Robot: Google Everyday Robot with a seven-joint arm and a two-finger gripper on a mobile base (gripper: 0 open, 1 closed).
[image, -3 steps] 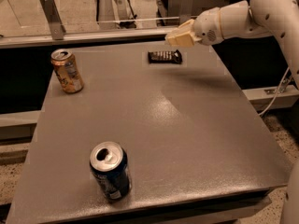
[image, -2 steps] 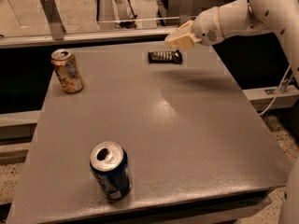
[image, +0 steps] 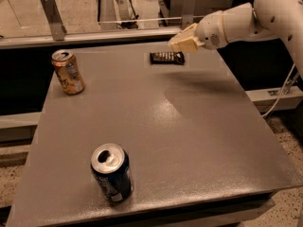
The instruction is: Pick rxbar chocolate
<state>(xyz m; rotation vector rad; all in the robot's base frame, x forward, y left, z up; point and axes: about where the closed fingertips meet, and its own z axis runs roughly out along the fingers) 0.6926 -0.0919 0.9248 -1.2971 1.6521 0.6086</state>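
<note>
As the end effector [image: 182,41] hovers just above the rxbar chocolate [image: 166,57], spread or pressed together I cannot tell, this looks like the approach: next, descend and pinch.

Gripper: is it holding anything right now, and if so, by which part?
Nothing is held. The gripper hangs close over the right end of the rxbar chocolate, which lies flat on the table.

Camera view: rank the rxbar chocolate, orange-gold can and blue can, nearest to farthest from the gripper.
The gripper hovers over the table's far edge.
1. rxbar chocolate, just beside it, far edge.
2. orange-gold can, far left.
3. blue can, near front edge.
</note>
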